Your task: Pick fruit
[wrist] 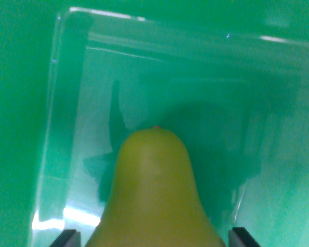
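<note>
1. Green surface (15, 103) throughout; clear plastic bin (62, 77) resting on it, seen from above through the wrist camera, rim corner at the wrist view's upper left.
2. Located: pear (153, 195), yellow-green, filling the lower middle of the wrist view, over the bin's transparent floor. Whether lifted clear of the floor or resting on it: cannot tell.
3. Long axis of the pear: running straight away from the gripper (153, 239), narrow neck end pointing up the wrist view toward the bin's far wall, broad end toward the camera and cut off by the lower edge.
4. Relative to the pear: one dark fingertip (67, 239) at its flank on the wrist view's left, the other fingertip (244, 237) at its flank on the wrist view's right. Pear centred between them.
5. Gripper state: jaws spread roughly to the pear's width, with the fruit between them. Actual contact hidden at the frame's lower edge; still, the jaws are closed on the pear and holding it.
6. Judgement: fruit already grasped across its broad body. Next move likely a straight lift out of the bin, keeping clear of the walls.
7. Risk noted: smooth, tapering skin; slipping toward the neck possible under a light squeeze.
</note>
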